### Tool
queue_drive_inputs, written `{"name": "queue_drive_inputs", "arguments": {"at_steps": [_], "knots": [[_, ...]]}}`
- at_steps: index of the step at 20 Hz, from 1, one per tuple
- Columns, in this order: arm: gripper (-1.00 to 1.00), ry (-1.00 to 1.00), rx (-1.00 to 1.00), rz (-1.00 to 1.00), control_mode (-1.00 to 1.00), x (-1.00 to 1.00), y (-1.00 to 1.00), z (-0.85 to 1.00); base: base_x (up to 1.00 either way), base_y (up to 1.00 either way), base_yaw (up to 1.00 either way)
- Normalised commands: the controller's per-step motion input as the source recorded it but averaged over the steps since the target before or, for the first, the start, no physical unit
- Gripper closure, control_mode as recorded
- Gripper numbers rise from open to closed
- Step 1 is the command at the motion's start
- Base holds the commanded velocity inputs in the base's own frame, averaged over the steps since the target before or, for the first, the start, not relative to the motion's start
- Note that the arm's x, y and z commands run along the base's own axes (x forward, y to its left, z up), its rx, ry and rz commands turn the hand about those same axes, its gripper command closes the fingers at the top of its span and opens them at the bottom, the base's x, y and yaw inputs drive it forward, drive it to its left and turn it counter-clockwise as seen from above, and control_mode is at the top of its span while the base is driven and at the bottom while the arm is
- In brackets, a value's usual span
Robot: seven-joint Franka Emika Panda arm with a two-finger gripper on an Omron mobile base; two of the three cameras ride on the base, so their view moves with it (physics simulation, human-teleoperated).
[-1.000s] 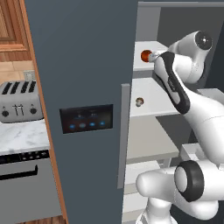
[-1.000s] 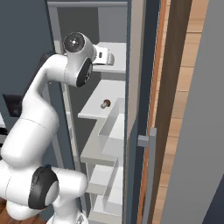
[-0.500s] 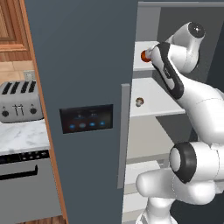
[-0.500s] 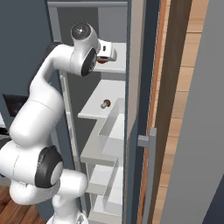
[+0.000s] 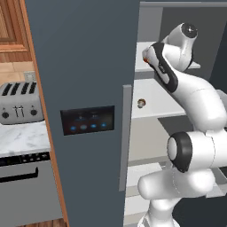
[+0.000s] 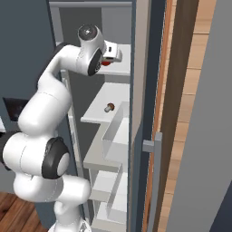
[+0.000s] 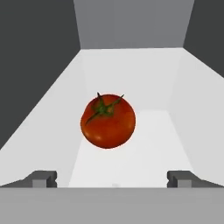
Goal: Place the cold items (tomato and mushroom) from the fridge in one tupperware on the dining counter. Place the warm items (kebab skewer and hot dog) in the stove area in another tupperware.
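Upright tomato (image 7: 108,121), stem up

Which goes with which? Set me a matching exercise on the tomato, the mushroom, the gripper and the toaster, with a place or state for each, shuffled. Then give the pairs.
Things:
1. tomato
2. mushroom
3. gripper
4. toaster

Places or states:
A. on the marble worktop left of the fridge
B. on the fridge's top white shelf, just ahead of the finger tips
C. open, nothing held
D. alone on the shelf one level lower

Pairs: 1-B, 2-D, 3-C, 4-A
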Motion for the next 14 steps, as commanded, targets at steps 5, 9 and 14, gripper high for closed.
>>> {"name": "queue_drive_inputs", "arguments": {"at_steps": [5, 9, 14], "knots": [[-1.00, 0.00, -0.02, 0.00, -1.00, 0.50, 0.00, -0.06, 0.00, 0.00, 0.00], [-1.00, 0.01, -0.02, 0.00, -1.00, 0.42, 0.00, 0.00, 0.00, 0.00, 0.00], [-1.00, 0.00, 0.00, 0.00, -1.00, 0.35, 0.00, -0.01, 0.00, 0.00, 0.00]]}}
